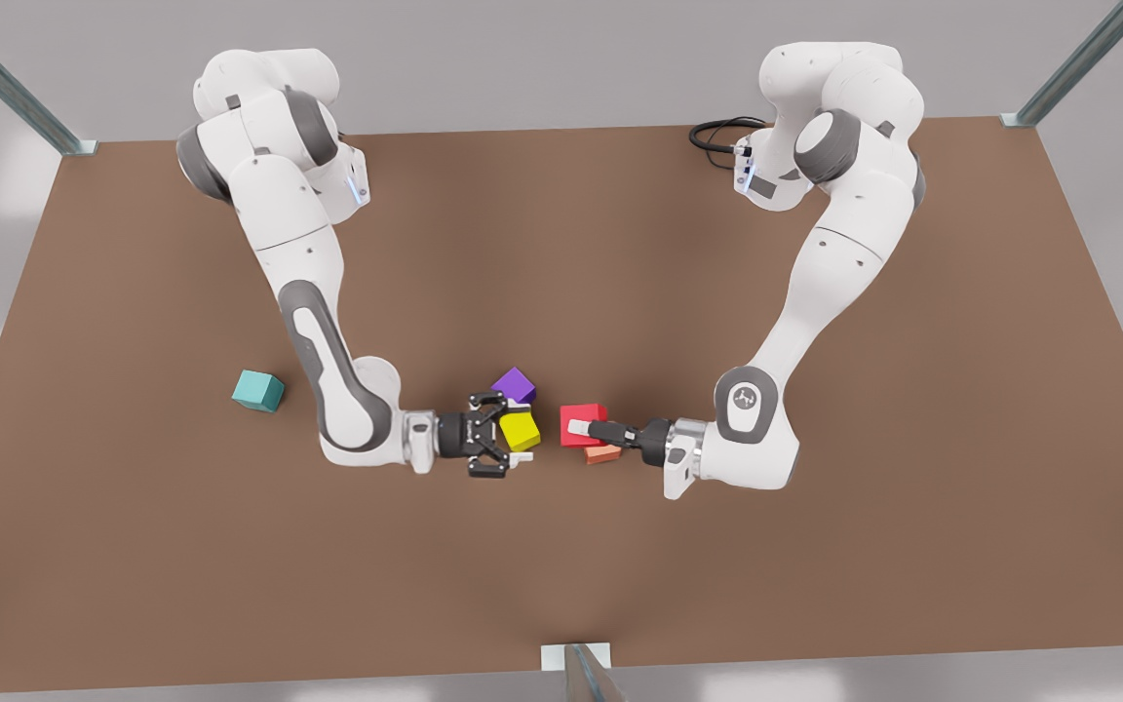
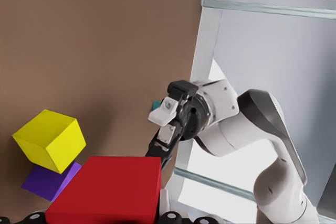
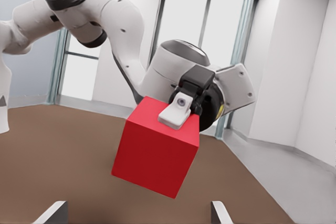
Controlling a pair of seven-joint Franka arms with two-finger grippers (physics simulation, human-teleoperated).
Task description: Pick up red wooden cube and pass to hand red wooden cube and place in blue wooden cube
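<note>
Red cube (image 1: 583, 421) is clamped in the left claw (image 1: 579, 427), which belongs to the arm on the front view's right. In the right wrist view the cube (image 3: 157, 156) hangs tilted, clear of the desk (image 1: 561, 244), with one white finger pad (image 3: 176, 113) pressed on its upper edge.

Right claw (image 1: 508, 432), on the arm at the front view's left, faces the red cube across a narrow gap near the desk centre. Its fingers are spread apart and grip nothing; in the right wrist view both fingertips (image 3: 52, 214) stand to either side of the cube, apart from it.

Yellow cube (image 1: 521, 429) appears just beside the right claw, with the purple cube (image 1: 515, 385) immediately behind it. Salmon cube (image 1: 602, 453) lies under the left claw's fingers, just beside the red cube's lower edge. These three cubes crowd the handover zone.

Blue cube (image 1: 258, 390) rests alone on the desk, well apart from the group, toward the front view's left and beyond the right arm's elbow. Bare desk surrounds it on all sides, and it sits well inside the desk edges.
</note>
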